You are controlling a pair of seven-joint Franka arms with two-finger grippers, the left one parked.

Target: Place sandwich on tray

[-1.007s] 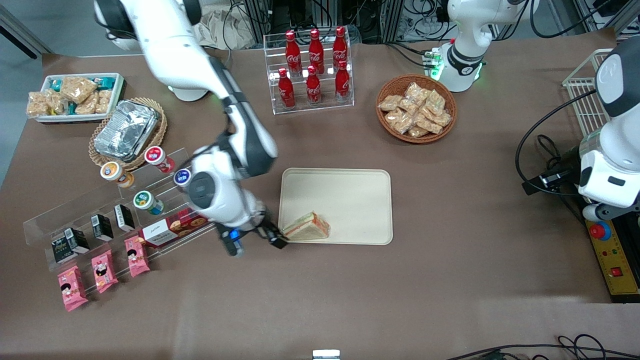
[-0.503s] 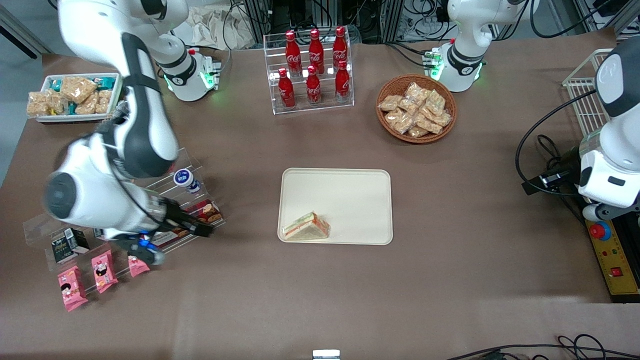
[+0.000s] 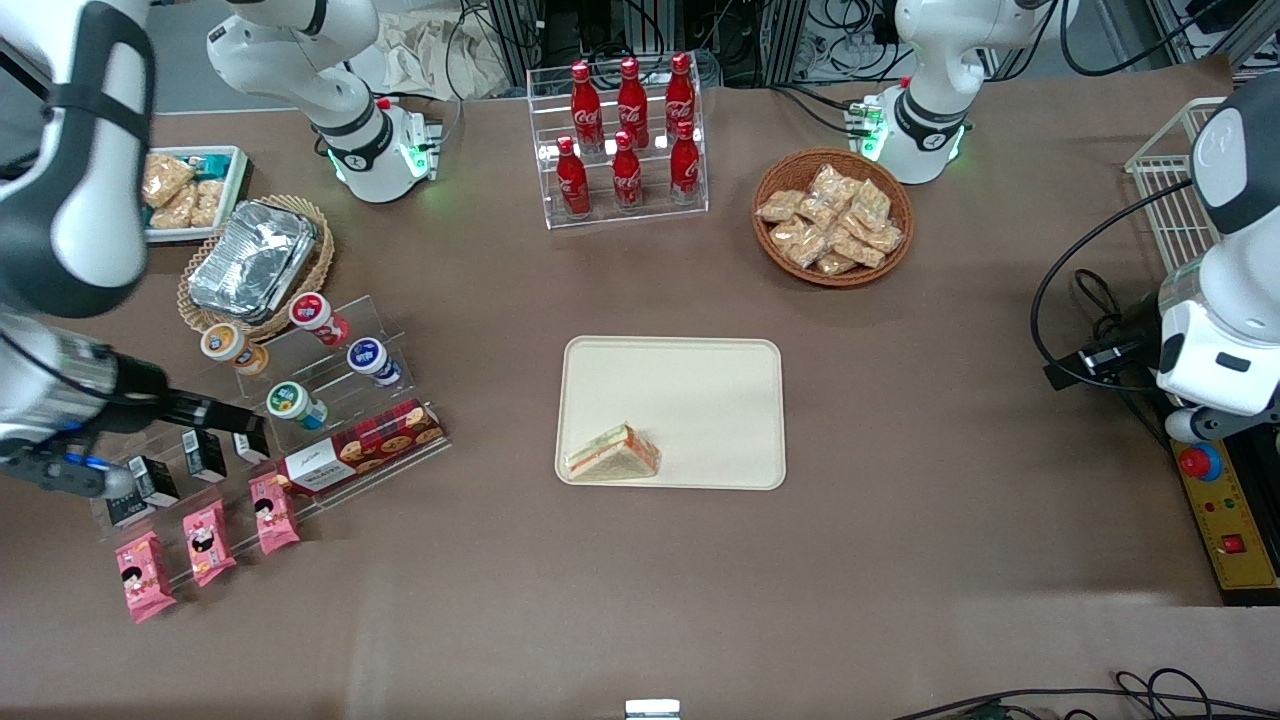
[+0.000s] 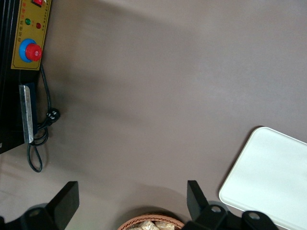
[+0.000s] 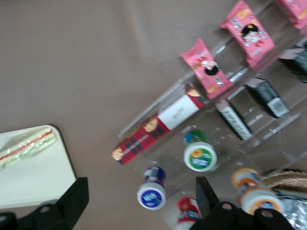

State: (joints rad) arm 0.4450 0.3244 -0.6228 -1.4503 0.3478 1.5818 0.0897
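Now I am seeing the sandwich (image 3: 612, 453) lying flat on the tray (image 3: 700, 380), tucked into the tray corner nearest the front camera on the working arm's side, with nothing touching it. I am judging the placing step as done; only parking the arm looks left. I am holding the gripper (image 3: 225, 412) well apart from the tray, out at the working arm's end of the bench, hovering over the clear tiered rack (image 3: 330, 400) of small cartons and cups. In the right wrist view its fingers (image 5: 72, 201) are standing apart with nothing between them, and the red cookie box (image 5: 158, 125) and pink snack packs (image 5: 207, 68) are showing below. The tray itself is sitting mid-bench.
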